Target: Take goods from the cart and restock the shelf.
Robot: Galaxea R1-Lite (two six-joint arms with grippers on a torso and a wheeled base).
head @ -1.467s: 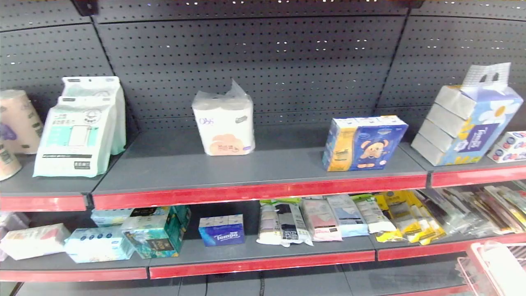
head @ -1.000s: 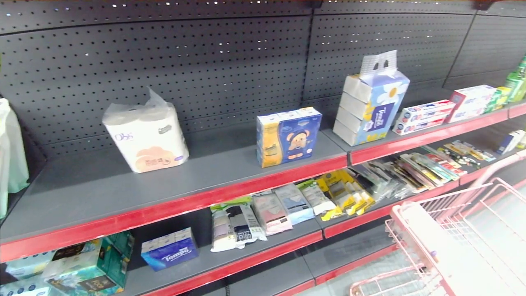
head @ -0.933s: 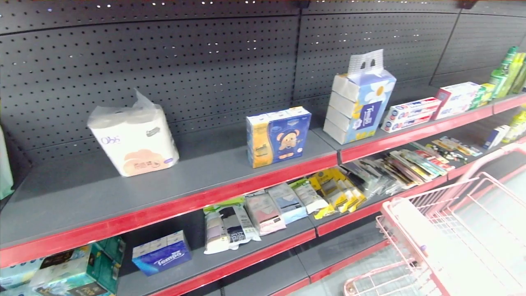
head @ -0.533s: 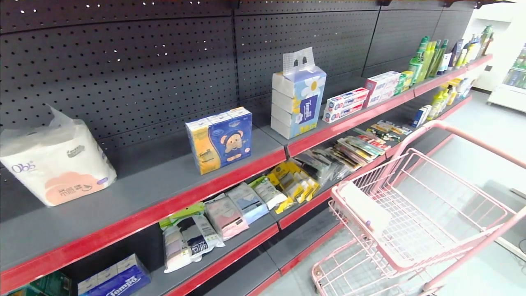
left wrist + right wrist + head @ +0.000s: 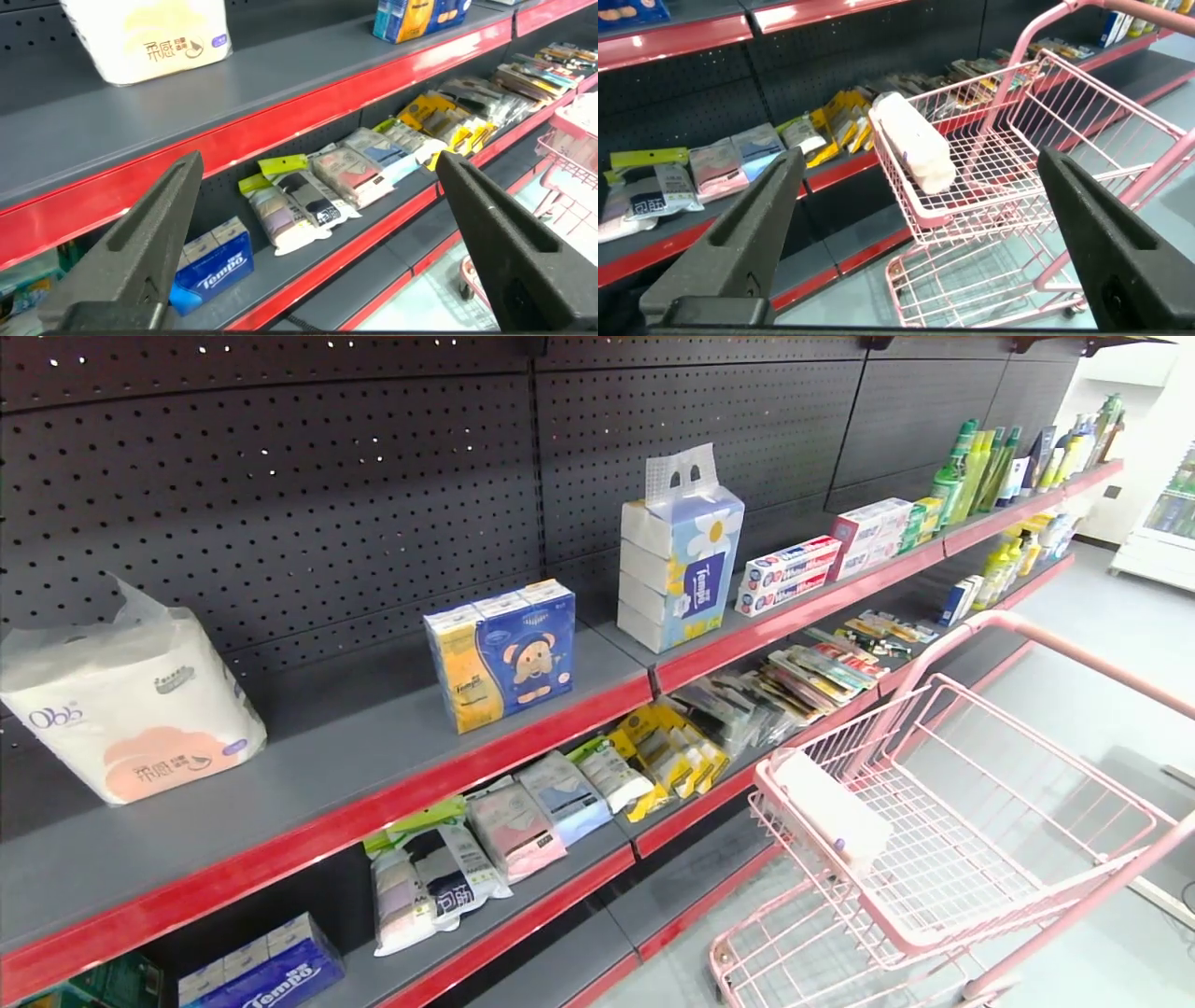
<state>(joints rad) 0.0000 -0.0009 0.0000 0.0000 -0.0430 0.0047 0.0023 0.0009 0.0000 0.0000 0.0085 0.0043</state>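
Pink wire cart (image 5: 1027,637) stood beside the grey, red-edged shelf (image 5: 355,751), both tools empty.

A white soft pack (image 5: 826,807) is seen lying in the raised front basket of the cart, apart from both tools. The left tool (image 5: 318,163) is held wide open facing the lower shelf goods, with nothing between its fingers. The right tool (image 5: 920,159) is likewise spread open, facing the cart. On the upper shelf deck, a white plastic-wrapped toilet roll pack (image 5: 131,709) and a blue and yellow tissue pack (image 5: 504,653) are stood well apart.
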